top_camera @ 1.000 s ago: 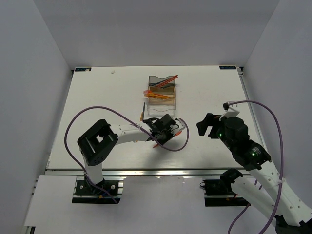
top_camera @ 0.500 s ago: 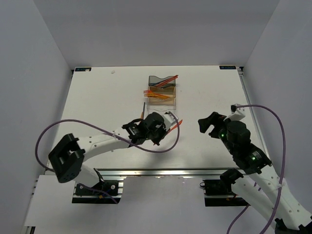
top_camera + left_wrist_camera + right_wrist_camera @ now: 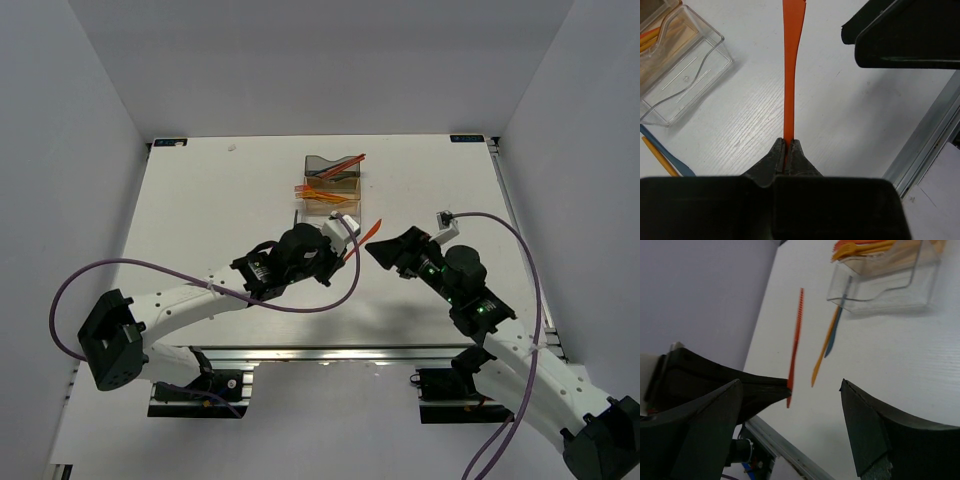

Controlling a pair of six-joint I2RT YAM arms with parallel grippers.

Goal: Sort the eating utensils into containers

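The left claw (image 3: 788, 146) pinches an orange utensil (image 3: 790, 75) near the clear bin (image 3: 690, 80).

Table: we see a white top (image 3: 200, 200) with a faint wood grain, closed in by pale walls on three sides.
Near edge: we make out a metal rail (image 3: 330, 351) running along it.
Far corners: we note a small dark bracket (image 3: 170, 141) at the left one and another at the right.
Containers: we count three joined bins (image 3: 330, 185) standing in a row, smoky grey farthest, amber in the middle, the clear bin (image 3: 685, 75) nearest.
Loose utensils: we find a dark blue utensil (image 3: 836, 332) and an orange stick (image 3: 821, 357) lying flat side by side, just beside the clear bin.
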